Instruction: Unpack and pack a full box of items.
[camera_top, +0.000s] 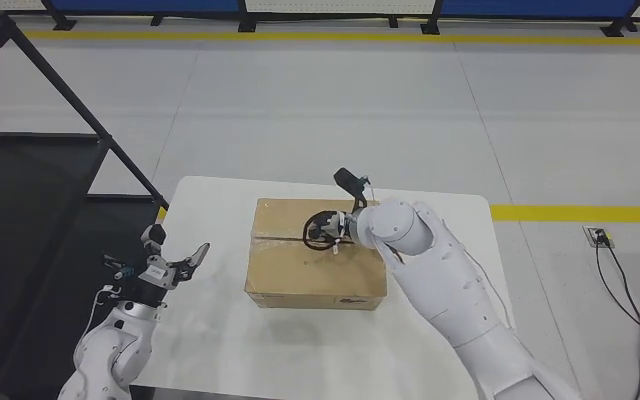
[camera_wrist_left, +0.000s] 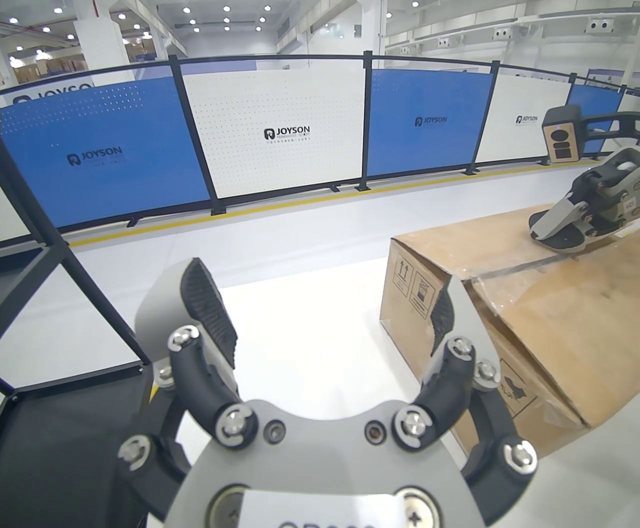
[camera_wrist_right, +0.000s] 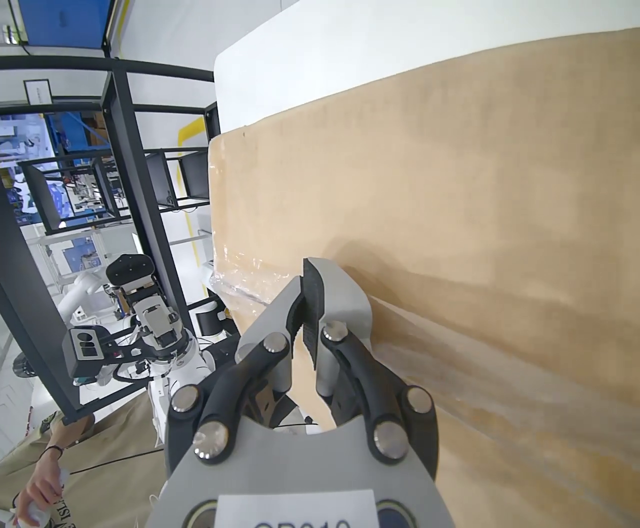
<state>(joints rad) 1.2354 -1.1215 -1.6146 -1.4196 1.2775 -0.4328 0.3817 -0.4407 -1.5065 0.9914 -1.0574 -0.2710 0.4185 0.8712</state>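
Observation:
A closed brown cardboard box (camera_top: 315, 255) sits in the middle of the white table (camera_top: 220, 340), its top seam sealed with clear tape (camera_wrist_right: 450, 345). My right gripper (camera_wrist_right: 306, 290) is shut with nothing between its fingers, its tips resting on the box (camera_wrist_right: 425, 200) top at the taped seam; in the top view the right gripper (camera_top: 322, 235) lies over the middle of the lid. My left gripper (camera_wrist_left: 320, 305) is open and holds nothing, hovering above the table's left edge, a short way from the box (camera_wrist_left: 550, 320). The right gripper (camera_wrist_left: 555, 230) also shows lying on the lid.
A black metal rack (camera_top: 60, 180) stands left of the table, close to the left arm (camera_top: 150, 270). Blue and white fence panels (camera_wrist_left: 280, 130) close off the floor behind. A yellow floor line (camera_top: 560, 212) runs to the right.

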